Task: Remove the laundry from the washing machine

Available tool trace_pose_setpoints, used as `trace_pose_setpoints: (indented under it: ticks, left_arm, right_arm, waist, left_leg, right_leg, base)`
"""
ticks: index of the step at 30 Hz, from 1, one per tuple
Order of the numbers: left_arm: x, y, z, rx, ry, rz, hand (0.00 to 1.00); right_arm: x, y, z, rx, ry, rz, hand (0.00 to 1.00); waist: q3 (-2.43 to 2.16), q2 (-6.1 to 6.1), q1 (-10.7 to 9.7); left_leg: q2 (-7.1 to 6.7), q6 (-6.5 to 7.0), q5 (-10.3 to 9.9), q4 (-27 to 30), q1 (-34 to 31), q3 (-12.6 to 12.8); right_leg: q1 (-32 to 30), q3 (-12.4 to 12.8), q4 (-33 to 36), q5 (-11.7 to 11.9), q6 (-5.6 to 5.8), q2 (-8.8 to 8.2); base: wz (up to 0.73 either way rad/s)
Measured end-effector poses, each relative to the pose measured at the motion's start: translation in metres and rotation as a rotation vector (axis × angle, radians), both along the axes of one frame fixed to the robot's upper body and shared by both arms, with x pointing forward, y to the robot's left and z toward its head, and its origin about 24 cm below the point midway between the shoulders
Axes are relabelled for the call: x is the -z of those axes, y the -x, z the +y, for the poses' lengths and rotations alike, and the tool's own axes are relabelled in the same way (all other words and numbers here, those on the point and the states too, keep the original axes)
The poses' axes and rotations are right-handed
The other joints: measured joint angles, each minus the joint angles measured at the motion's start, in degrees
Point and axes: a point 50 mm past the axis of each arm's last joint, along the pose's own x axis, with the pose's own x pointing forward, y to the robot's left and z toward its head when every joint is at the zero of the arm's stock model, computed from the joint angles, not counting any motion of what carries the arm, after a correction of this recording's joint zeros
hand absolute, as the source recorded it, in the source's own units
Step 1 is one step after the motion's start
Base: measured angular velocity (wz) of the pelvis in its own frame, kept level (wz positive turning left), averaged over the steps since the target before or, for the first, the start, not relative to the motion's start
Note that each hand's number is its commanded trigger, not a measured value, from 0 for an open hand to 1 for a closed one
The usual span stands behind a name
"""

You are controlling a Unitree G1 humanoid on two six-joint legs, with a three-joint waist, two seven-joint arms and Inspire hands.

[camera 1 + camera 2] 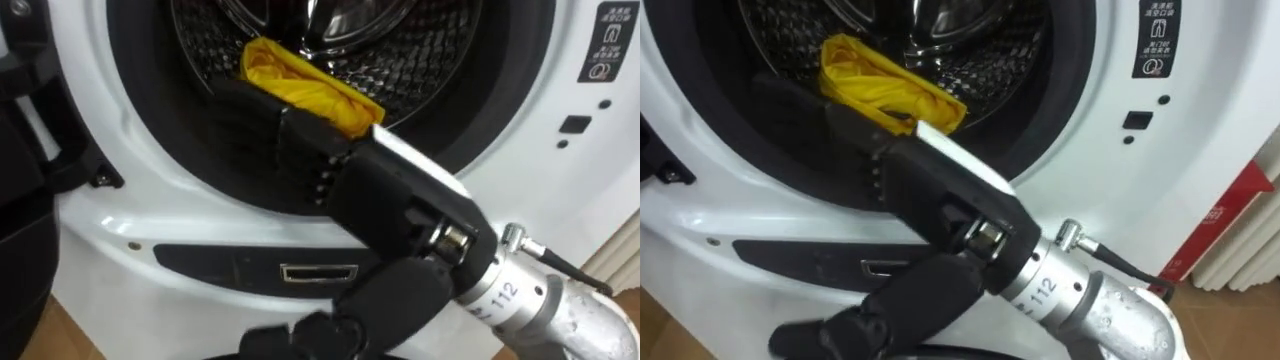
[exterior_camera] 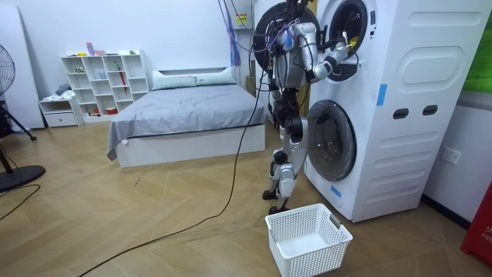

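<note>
In the left eye view the right hand (image 1: 385, 190) comes in from the lower right and reaches through the round opening of the washing machine (image 1: 560, 200) into its drum (image 1: 430, 55). The fingers (image 1: 295, 130) are straight and pressed side by side, not curled round anything. The yellow cloth (image 1: 310, 85) lies bunched on the drum floor, along the upper edge of the fingers, with the fingertips reaching left past it. Whether the fingers go under the fold cannot be told, as they are dark against the dark drum.

The right eye view shows the same reach, with the cloth just above the fingers and the drum's metal wall behind it.

In the room view the robot stands upright, close to the front of a tall white stack of two machines. Its right arm is raised to the upper opening, with the fingers inside it. The lower door (image 2: 332, 150) is well below the fingers. A white basket (image 2: 307, 240) stands on the floor (image 2: 154, 223) far beneath them, near the robot's feet. A bed (image 2: 192, 108) stands well behind.
</note>
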Motion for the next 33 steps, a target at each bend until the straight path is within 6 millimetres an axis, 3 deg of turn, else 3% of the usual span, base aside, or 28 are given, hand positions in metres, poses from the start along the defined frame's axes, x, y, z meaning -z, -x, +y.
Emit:
trace_pose_setpoints:
  ticks: [9, 18, 24, 30, 31, 33]
  left_arm:
    - [0.000, 0.007, -0.001, -0.003, -0.016, 0.010, 0.00]
    - [0.002, 0.011, -0.004, -0.011, -0.008, 0.026, 0.00]
    - [0.003, 0.019, -0.005, -0.055, -0.005, 0.054, 0.00]
    - [0.004, 0.024, -0.005, -0.060, -0.004, 0.068, 0.00]
    - [0.004, 0.024, -0.005, -0.060, -0.004, 0.068, 0.00]
    - [0.004, 0.022, -0.005, -0.059, -0.003, 0.064, 0.00]
  right_arm:
    - [-0.007, -0.008, -0.018, 0.201, -0.044, -0.012, 0.00]
    - [-0.008, -0.010, -0.018, 0.266, -0.065, -0.017, 0.00]
    - [-0.014, -0.014, -0.019, 0.313, -0.087, -0.033, 0.00]
    - [-0.020, -0.019, -0.019, 0.374, -0.088, -0.068, 0.00]
    - [-0.022, -0.021, -0.018, 0.390, -0.082, -0.078, 0.00]
    - [-0.023, -0.024, -0.019, 0.422, -0.074, -0.092, 0.00]
  waist:
    - [-0.17, 0.36, -0.9]
    - [-0.11, 0.97, -0.7]
    - [-0.37, 0.40, -0.7]
    - [-0.18, -0.61, -0.4]
    - [0.14, -0.66, -0.6]
    - [0.28, -1.05, -0.7]
  left_leg:
    - [-0.71, 0.61, -0.4, 0.1, 0.1, -0.9]
    - [-0.78, 0.64, -0.4, 0.0, -0.1, -1.6]
    - [-0.84, 0.65, -0.4, 0.8, -0.7, -2.3]
    - [-0.87, 0.65, -0.4, 1.0, -0.8, -2.6]
    - [-0.87, 0.65, -0.4, 1.3, -0.8, -3.0]
    - [-0.90, 0.65, -0.4, 1.5, -0.8, -3.1]
  right_leg:
    - [0.6, -0.8, 0.1, -0.4, 0.43, -0.48]
    - [0.7, -0.9, 0.1, -0.4, 0.52, -0.52]
    - [0.7, -1.6, 0.1, -0.5, 0.60, -0.65]
    - [0.8, -1.9, 0.0, -0.5, 0.60, -0.67]
    - [1.1, -2.4, 0.0, -0.6, 0.62, -0.76]
    - [1.3, -2.8, 0.0, -0.8, 0.76, -0.91]
  base:
    - [0.06]
    - [0.04]
    - [0.07]
    - [0.02]
    - [0.14]
    - [0.14]
